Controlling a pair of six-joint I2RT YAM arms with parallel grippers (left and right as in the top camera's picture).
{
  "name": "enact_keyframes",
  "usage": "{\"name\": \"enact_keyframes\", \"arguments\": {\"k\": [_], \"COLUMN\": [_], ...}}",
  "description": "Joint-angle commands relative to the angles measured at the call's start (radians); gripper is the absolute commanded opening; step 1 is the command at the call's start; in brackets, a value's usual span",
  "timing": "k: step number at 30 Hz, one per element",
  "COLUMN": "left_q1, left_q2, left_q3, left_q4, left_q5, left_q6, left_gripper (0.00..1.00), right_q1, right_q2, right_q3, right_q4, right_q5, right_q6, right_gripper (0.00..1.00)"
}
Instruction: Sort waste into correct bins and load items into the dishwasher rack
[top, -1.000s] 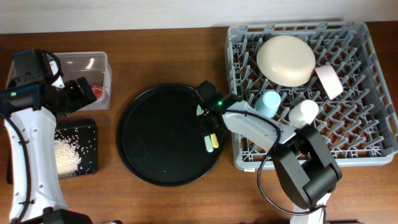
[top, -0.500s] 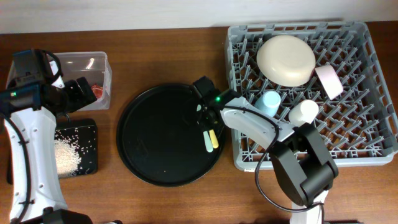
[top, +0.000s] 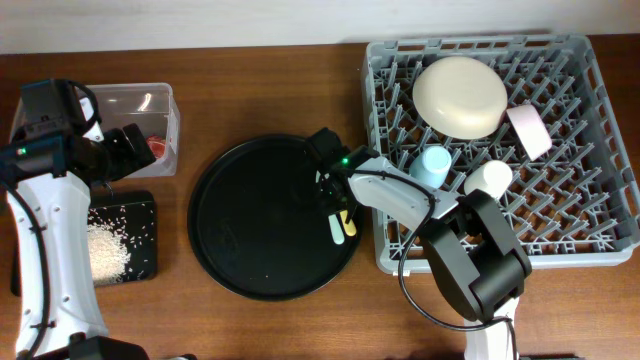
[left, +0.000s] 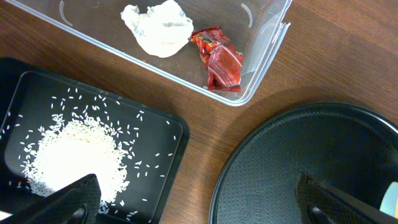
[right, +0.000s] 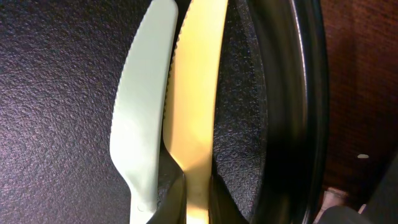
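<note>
We begin with the dishwasher rack (top: 600, 250), filling the table's 3 o'clock side. Next in size, the round black tray (top: 250, 230) lies at the centre, its 3 o'clock rim close to the rack, which we judge keeps transfers short.

In the rack, the cream bowl (top: 460, 96) lies dome-up at 11 o'clock, a pose that would let water drain. The clear box (top: 150, 100) is at the table's 10 o'clock, and the flat black tray (top: 140, 215) is at 8 o'clock. The pink bowl (top: 529, 131) leans on the pegs at 1 o'clock. The light blue cup (top: 432, 163) is at the rack's 9 o'clock, with the white cup (top: 488, 181) just beside it, both propped among pegs.

The right gripper (top: 335, 200) reaches over the round tray's 3 o'clock rim. Its jaws stand close on either side of the pale yellow utensil (right: 196, 93), but we cannot tell whether they are clamped on it. A pale green knife (right: 140, 112) lies touching the utensil, so we think lifting one alone needs care.

The left gripper (left: 202, 202) hangs spread wide and empty near the bins. The white wrapper (left: 157, 28) and red wrapper (left: 217, 59) already lie in the box, and the rice (left: 78, 152) is on the flat tray. By our judgement, only the cutlery is left to load.
</note>
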Motion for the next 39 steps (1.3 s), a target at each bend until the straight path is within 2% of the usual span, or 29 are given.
{"name": "enact_keyframes", "arguments": {"k": [1,13,20,24,31,35,36,37,39], "left_q1": [0.003,0.003,0.003,0.003,0.003,0.003,0.003,0.003,0.003], "left_q2": [-0.016,-0.016,-0.016,-0.016,-0.016,-0.016,-0.016,-0.016,-0.016], "left_q3": [0.012,0.012,0.012,0.012,0.012,0.012,0.012,0.012,0.012], "left_q4": [0.001,0.001,0.001,0.001,0.001,0.001,0.001,0.001,0.001], "left_q5": [-0.006,-0.006,-0.006,-0.006,-0.006,-0.006,-0.006,-0.006,-0.006], "left_q6": [-0.002,-0.002,-0.002,-0.002,-0.002,-0.002,-0.002,-0.002,-0.002], "left_gripper": [0.99,0.99,0.99,0.99,1.00,0.99,0.99,0.99,1.00], "right_q1": [0.004,0.004,-0.021,-0.055,-0.041,0.024,0.032,0.032,0.031], "right_q2": [0.019,-0.110,-0.230,-0.273,-0.269,-0.232,-0.224,-0.218,-0.209], "right_q3": [-0.029,0.080,0.235,0.254,0.171,0.019,-0.020,-0.047,-0.104], "right_q4": [-0.015,-0.081,-0.238,-0.300,-0.352,-0.183,-0.126,-0.092,-0.035], "right_q5": [-0.001,0.006,0.009,-0.047,-0.256,-0.258,-0.246,-0.229,-0.175], "right_q6": [-0.005,-0.006,-0.002,-0.006,-0.002,-0.002,-0.001,-0.001,0.007], "right_gripper": [0.04,0.04,0.04,0.05,0.17,0.25,0.31,0.32,0.42]}}
